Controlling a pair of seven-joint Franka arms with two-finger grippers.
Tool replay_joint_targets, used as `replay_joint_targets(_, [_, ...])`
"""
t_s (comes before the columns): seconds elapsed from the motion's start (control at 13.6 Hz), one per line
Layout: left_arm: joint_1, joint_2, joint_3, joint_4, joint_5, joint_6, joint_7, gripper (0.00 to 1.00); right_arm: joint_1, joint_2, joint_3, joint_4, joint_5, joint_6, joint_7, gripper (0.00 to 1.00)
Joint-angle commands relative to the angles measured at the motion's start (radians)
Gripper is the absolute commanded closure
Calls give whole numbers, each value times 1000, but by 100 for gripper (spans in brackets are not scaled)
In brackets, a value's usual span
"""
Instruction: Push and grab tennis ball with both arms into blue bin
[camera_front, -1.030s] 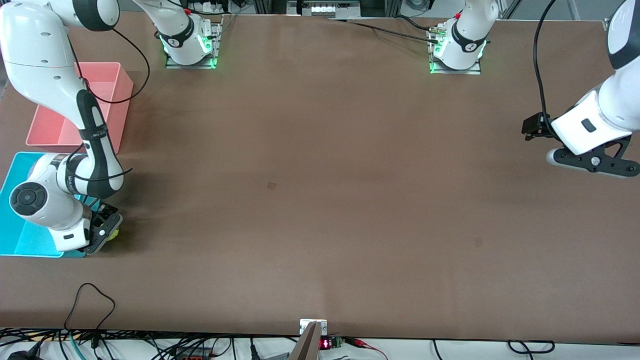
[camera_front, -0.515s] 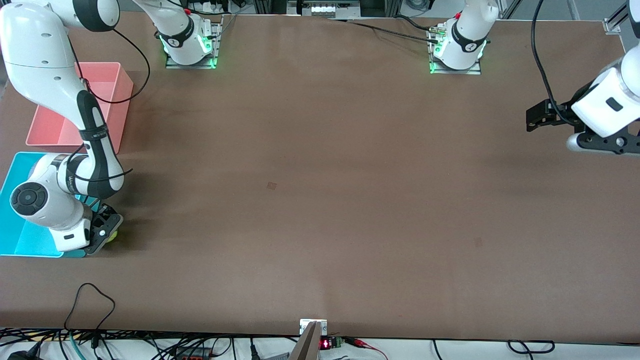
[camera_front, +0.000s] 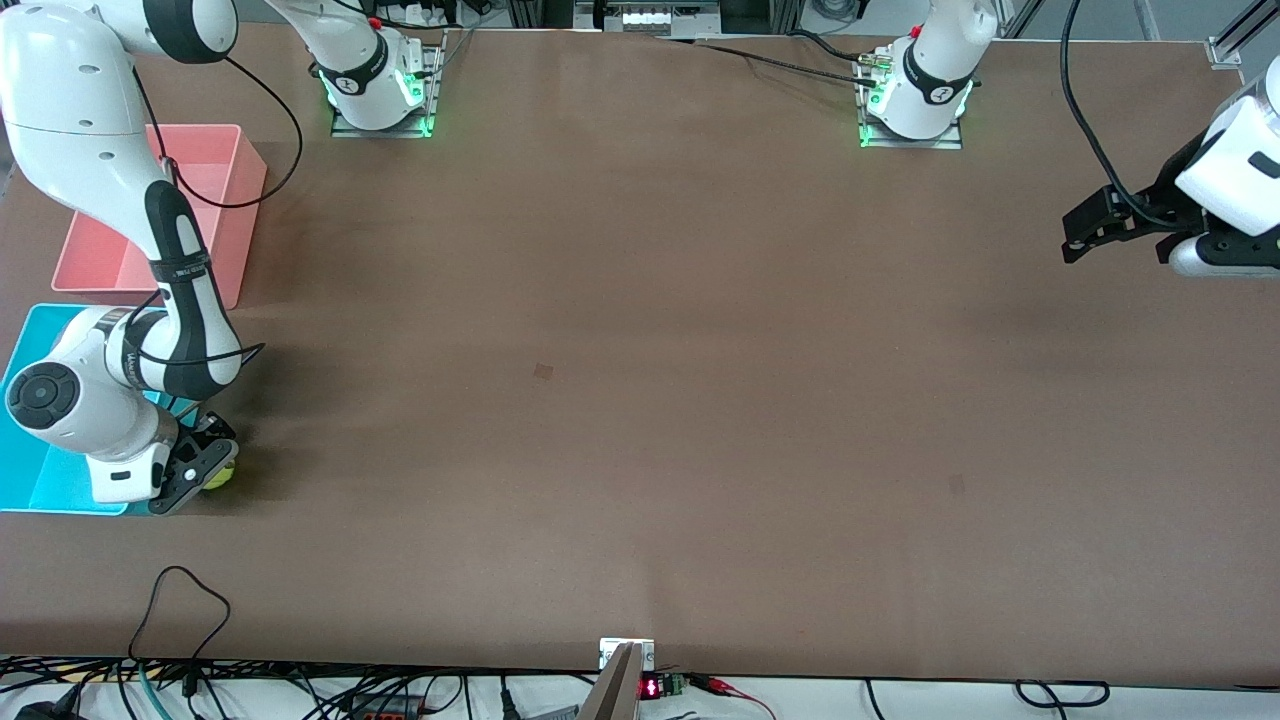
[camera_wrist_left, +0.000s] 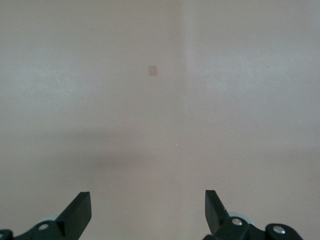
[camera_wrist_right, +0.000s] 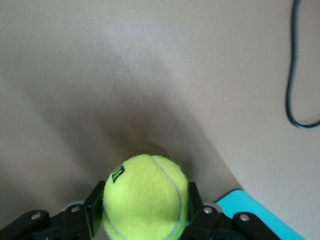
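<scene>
My right gripper is shut on the yellow-green tennis ball, held low beside the corner of the blue bin that is nearest the front camera. In the right wrist view the ball sits squeezed between both black fingers, with a corner of the blue bin beside them. My left gripper is up in the air over the table. In the left wrist view its fingers stand wide apart and empty over bare table.
A pink bin stands next to the blue bin, farther from the front camera. A black cable loop lies on the table near its front edge; it also shows in the right wrist view. The table's middle is bare brown board.
My right gripper has closed on the ball. My left arm has risen and pulled back toward its end of the table.
</scene>
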Motion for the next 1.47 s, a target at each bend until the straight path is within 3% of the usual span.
replay_joint_targets(0.0, [3,-45,10,-67,-22,27,-14,0,5,-25,4,9,6,-7,176,100])
replay_joint_targets(0.15, [1,-77,10,-112,-10,42,-14,0,10,-64,4,8,5,-13,270,100])
replay_joint_targets(0.29, [3,-138,10,-217,-8,160,-6,0,0,-113,1,-4,3,-46,348,100])
replay_joint_targets(0.37, [6,-136,12,-225,-10,166,-4,0,-6,-136,-1,-6,5,-84,391,100])
replay_joint_targets(0.66, [30,-123,4,-218,-8,135,3,0,-27,-242,-53,-12,11,-271,508,100])
replay_joint_targets(0.88, [21,-125,-10,-216,-7,105,43,0,-67,-320,-67,-124,3,-309,631,100])
replay_joint_targets(1.4, [29,-125,-17,-178,-5,35,149,0,-142,-299,-133,-248,-5,-309,631,100])
